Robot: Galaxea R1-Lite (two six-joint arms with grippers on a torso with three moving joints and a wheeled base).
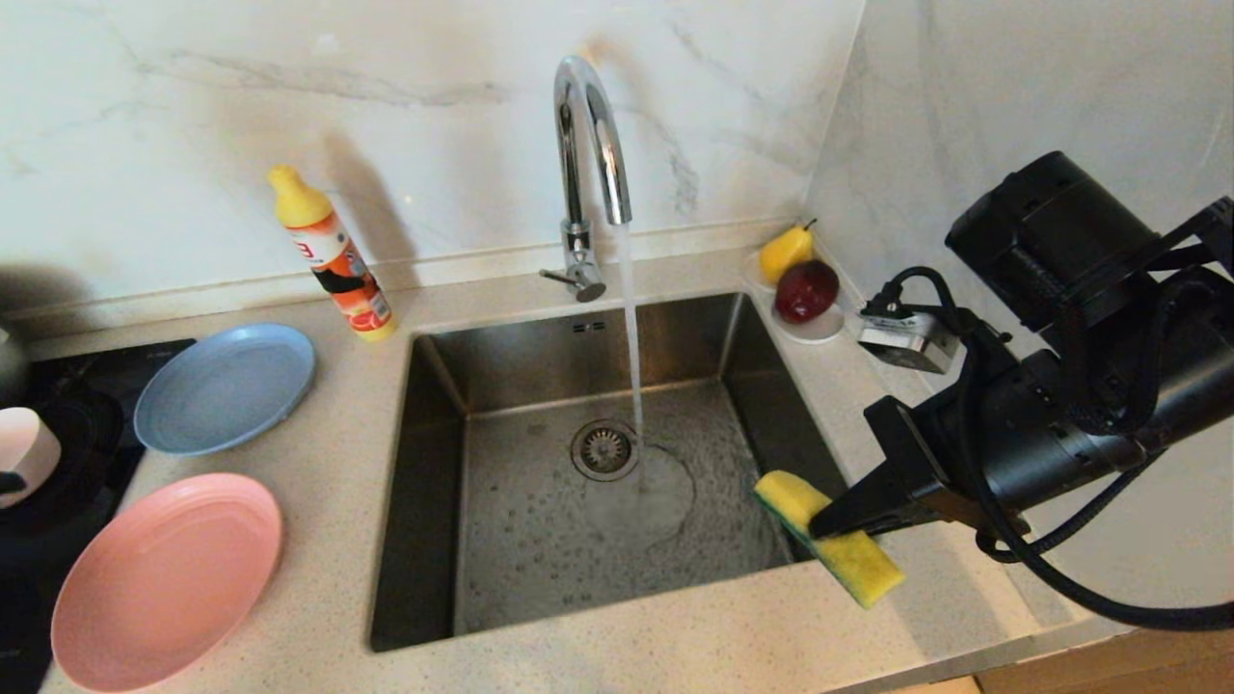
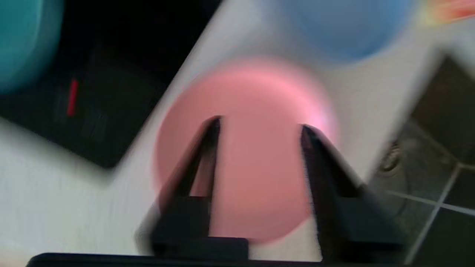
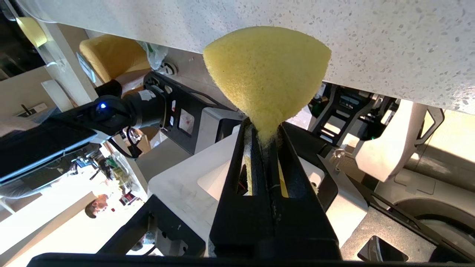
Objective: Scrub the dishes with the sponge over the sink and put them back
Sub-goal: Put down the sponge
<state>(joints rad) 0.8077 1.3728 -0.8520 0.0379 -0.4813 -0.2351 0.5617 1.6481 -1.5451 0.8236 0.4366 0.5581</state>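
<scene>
Right tool (image 1: pixel 831 528) pinches the sponge (image 1: pixel 831 540) at the sink (image 1: pixel 434 463) edge; left tool (image 2: pixel 259 128), spread above the pink plate (image 2: pixel 256 148), may misjudge its shallow rim.

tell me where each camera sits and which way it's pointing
Head view: high on the robot, looking down at the sink with running water; the right gripper holds the sponge.
Left wrist view: behind the open left gripper, above the pink plate.
Right wrist view: behind the right gripper, facing the squeezed sponge and counter edge.
Head and left wrist views share the pink plate and the blue-grey plate.
</scene>
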